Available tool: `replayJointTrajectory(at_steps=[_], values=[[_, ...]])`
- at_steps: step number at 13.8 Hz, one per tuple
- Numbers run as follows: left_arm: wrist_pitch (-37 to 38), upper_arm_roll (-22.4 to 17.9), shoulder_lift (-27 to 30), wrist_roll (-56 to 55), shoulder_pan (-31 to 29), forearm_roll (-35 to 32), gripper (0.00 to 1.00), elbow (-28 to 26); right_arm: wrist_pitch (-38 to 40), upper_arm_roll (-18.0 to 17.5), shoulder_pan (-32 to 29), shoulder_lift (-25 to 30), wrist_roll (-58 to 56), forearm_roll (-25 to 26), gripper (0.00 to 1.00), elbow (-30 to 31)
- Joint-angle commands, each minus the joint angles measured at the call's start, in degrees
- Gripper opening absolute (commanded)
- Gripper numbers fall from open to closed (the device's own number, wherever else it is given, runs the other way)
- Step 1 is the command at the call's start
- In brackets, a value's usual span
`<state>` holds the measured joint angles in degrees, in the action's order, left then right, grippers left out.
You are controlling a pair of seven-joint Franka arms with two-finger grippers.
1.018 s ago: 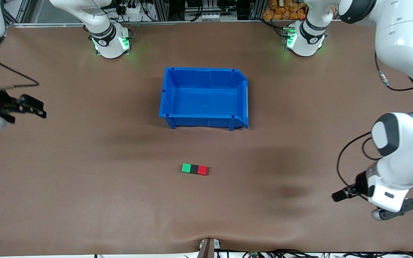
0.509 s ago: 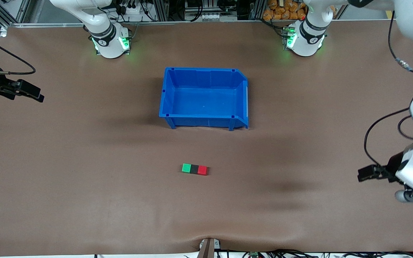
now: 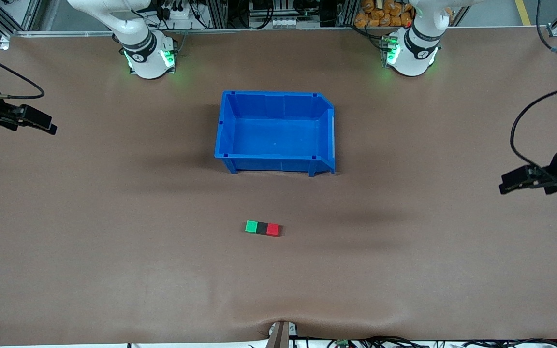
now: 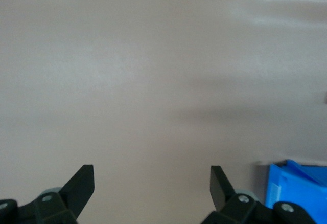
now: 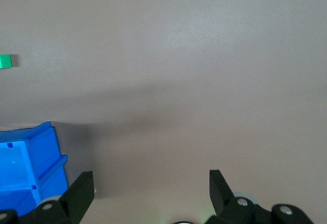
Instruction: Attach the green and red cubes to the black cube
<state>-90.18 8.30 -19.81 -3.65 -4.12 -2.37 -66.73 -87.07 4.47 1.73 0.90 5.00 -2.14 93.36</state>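
Item: green cube (image 3: 251, 226), matte black cube (image 3: 262, 228) and red cube (image 3: 273, 229), small solids joined face to face in one row, black in the middle, nearer the front camera than the rigid blue plastic bin (image 3: 275, 131) on the smooth brown table (image 3: 114, 251). My left gripper (image 3: 505, 185) hung released and empty over the table toward my left arm's end, well apart from the bin. My right gripper (image 3: 49, 127) hung released and empty over the table toward my right arm's end.

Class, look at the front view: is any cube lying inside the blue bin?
No: the green cube, black cube and red cube sit in a row on the table, nearer the camera than the blue bin.

The front view looks down from high across the surface (image 3: 114, 270); both wrist views hover over it, sharing the blue bin (image 3: 275, 131).
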Motion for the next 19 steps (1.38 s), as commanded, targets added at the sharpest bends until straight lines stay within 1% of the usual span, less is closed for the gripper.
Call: replayJointTrajectory(at_steps=[1, 6, 12, 15, 19], values=[[-0.6, 0.3, 7.8, -0.2, -2.5, 2.6, 1.00, -9.0, 1.0, -1.1, -1.3, 0.8, -0.2, 0.7, 1.00, -0.4], [-0.5, 0.3, 18.0, 2.1, -4.4, 2.7, 1.00, -18.4, 1.5, -1.2, -1.2, 0.7, -0.2, 0.7, 1.00, -0.4], [0.7, 0.2, 20.8, 5.4, -5.7, 2.9, 1.00, -19.8, 1.5, -1.2, -1.3, 0.5, -0.2, 0.7, 1.00, -0.4], [0.8, 0.0, 20.3, 9.0, -5.7, 2.9, 1.00, -18.9, 1.7, -1.3, -1.3, 0.5, -0.2, 0.7, 1.00, -0.4], [0.8, -0.1, 20.3, 8.9, -5.5, 2.8, 1.00, -18.6, 1.8, -1.3, -1.2, 0.5, -0.2, 0.7, 1.00, -0.4]])
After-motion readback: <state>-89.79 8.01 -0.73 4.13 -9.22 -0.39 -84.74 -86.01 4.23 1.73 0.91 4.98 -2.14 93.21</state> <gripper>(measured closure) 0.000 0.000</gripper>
